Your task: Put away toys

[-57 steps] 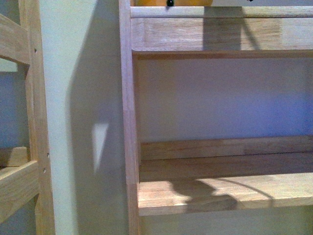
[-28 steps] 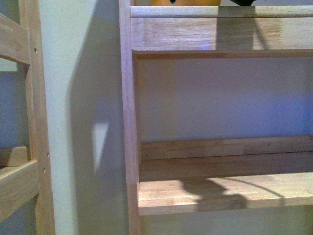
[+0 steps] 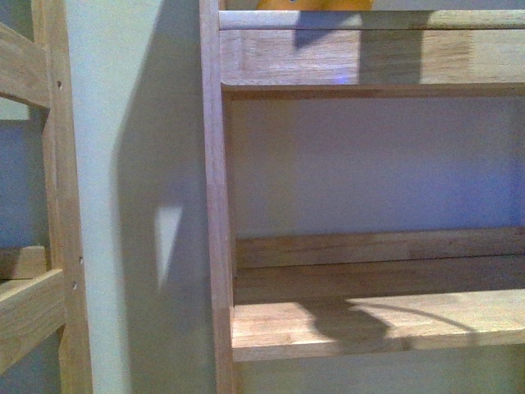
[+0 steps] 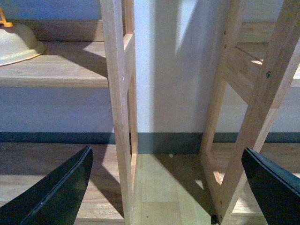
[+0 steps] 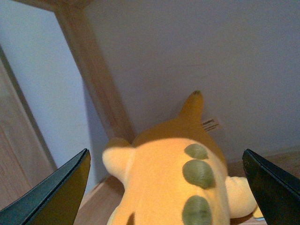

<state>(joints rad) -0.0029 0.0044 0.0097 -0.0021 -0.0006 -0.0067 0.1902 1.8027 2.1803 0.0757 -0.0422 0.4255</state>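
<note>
Front view gives you the wooden shelf unit (image 3: 215,205) filling most of the frame, its upright post running top to bottom against the pale wall (image 3: 131,164). A second wooden frame (image 3: 49,213) stands further left, with wall between the two. The lower shelf (image 3: 377,324) is sunlit and crossed by curved shadows. Up at the very top edge, above the upper shelf board (image 3: 369,53), you catch a sliver of the yellow-orange plush animal (image 3: 316,4) sitting on that upper level.

Your right wrist camera is looking straight at that plush animal (image 5: 173,183): it lies on the shelf board close to the wooden post and the wall, three olive-tan patches (image 5: 199,173) facing you, one pointed ear tip (image 5: 194,105) toward the wall, a small white tag (image 5: 211,124) beside it. The right gripper (image 5: 166,187) has its fingers spread wide, one dark finger at each lower corner, the toy between them but not pinched.

Your left wrist camera shows the left gripper (image 4: 168,187) likewise spread wide and holding nothing, aimed at the gap between the two frames above the wood floor (image 4: 159,187). A cream-coloured bowl (image 4: 16,44) rests on a shelf there.
</note>
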